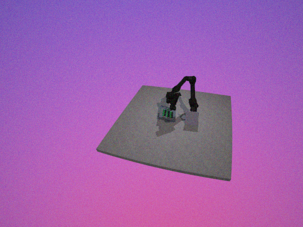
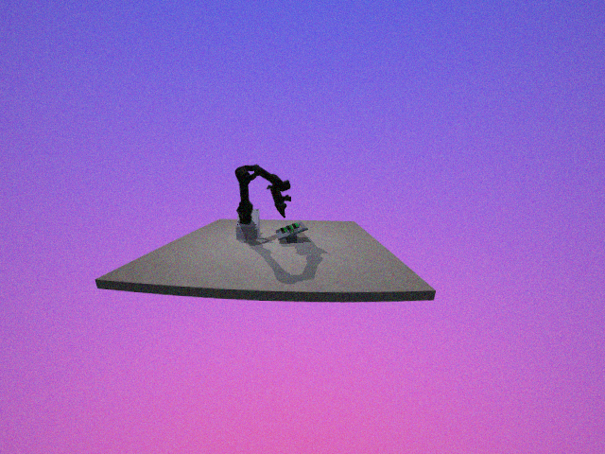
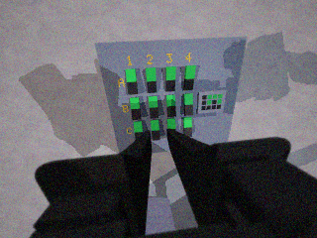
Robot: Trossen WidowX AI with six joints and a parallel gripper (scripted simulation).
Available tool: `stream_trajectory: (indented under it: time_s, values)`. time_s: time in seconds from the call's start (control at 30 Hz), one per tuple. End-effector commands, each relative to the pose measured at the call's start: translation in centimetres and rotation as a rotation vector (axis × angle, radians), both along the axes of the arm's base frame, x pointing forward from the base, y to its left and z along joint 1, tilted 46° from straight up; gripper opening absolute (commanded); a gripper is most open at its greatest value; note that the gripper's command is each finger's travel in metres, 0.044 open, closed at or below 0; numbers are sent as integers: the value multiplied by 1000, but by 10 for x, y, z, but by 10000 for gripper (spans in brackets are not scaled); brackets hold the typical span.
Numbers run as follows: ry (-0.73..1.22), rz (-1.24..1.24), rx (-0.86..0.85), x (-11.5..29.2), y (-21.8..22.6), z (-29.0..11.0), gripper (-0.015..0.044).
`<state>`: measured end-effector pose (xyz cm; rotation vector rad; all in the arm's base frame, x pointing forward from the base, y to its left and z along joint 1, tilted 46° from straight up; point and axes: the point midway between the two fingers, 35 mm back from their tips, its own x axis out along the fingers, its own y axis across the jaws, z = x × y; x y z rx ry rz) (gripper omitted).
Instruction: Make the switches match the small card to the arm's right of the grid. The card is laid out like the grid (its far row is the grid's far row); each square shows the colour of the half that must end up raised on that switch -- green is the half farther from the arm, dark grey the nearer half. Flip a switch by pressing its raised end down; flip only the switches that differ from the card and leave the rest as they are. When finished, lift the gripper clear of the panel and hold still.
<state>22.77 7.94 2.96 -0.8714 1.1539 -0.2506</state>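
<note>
A blue-grey panel point(image 3: 111, 74) is seen lying on the grey counter point(image 3: 45, 30), tilted so that its far edge sits higher, as shown in the exterior view. On the panel a grid of twelve rocker switches is laid out in three rows and four columns. The columns are marked 1 to 4 in yellow along the panel's far side, and the rows are marked A, B and C down the side away from the card. Each switch is made of a bright green half toward the panel's far edge and a dark grey half toward its near edge. In row A point(image 3: 159, 79) the green halves are shown large and clear. In rows B and C the switches appear only slightly smaller and their green and dark halves are still clear, though the near halves in row C are partly covered by the fingers.

A small card point(image 3: 212, 101) is set on the panel just beside the end of row B, next to column 4. Small green and dark squares are carried on it, too blurred to be read one by one.

The tool point(image 3: 158, 140) is held above the panel's near edge, with the tips of its two dark fingers seen just in front of row C, between columns 1 and 3. The fingers are drawn close together with only a narrow gap left, and nothing is pinched between them. No contact with any switch can be made out.
</note>
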Motion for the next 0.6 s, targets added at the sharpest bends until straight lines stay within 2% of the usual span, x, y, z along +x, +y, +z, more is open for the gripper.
stream_trajectory:
  time_s: [0.0, 0.1, 0.57]
  values:
    - [-9, 8, 3, 5, -6, -11, 0]
    - [-23, 21, 6, 15, -22, -28, 0]
    - [-25, 22, 5, 21, -31, -37, 0]
